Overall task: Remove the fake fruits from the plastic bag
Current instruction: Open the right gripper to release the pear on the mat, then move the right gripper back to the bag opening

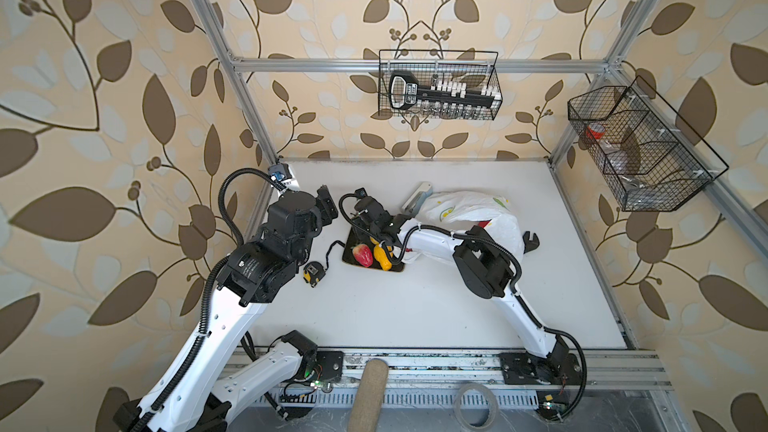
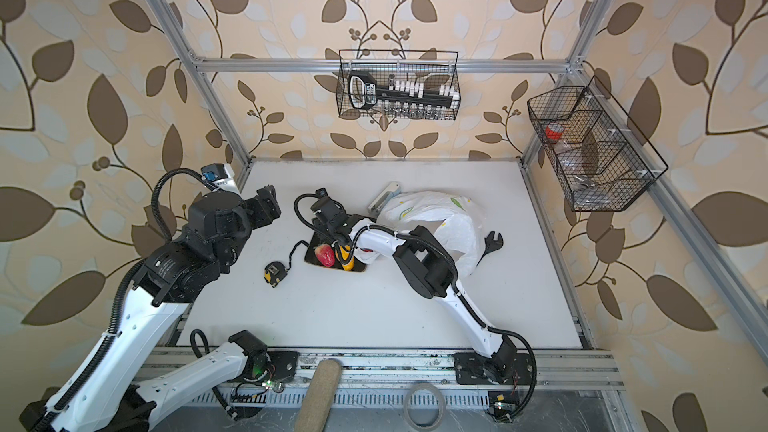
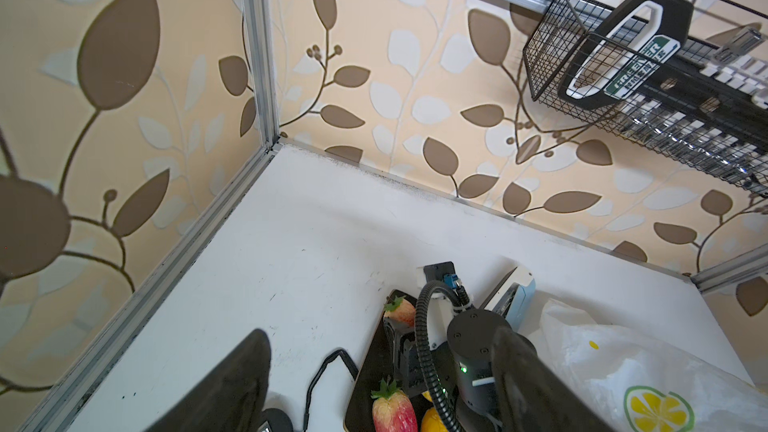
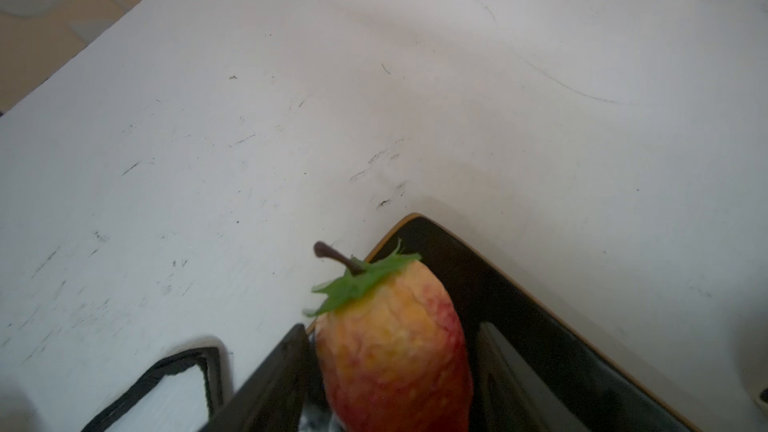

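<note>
On the white table (image 1: 415, 309) the right gripper (image 4: 390, 330) hangs over the plate (image 4: 540, 326), jaws slack around a strawberry (image 4: 395, 359); the bag (image 1: 465, 205) lies beside its arm, toward the back edge, farther from the wide-open, empty left gripper (image 1: 328, 205).

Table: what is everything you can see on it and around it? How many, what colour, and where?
strawberries: two, red, at the plate, one between the right gripper's fingers
yellow fruit: at least one, yellow-orange, on the plate
plate: one, black, mid-table
bag: one, white with lemon print, right of the plate
stapler: one, grey-white, behind the bag
tape measure: one, yellow-black, left of the plate
wrench: one, black, right of the bag
baskets: two, black wire, back and right walls
table: one, white
left gripper: open, empty, left of the plate
right gripper: over the plate; grip unclear
</note>
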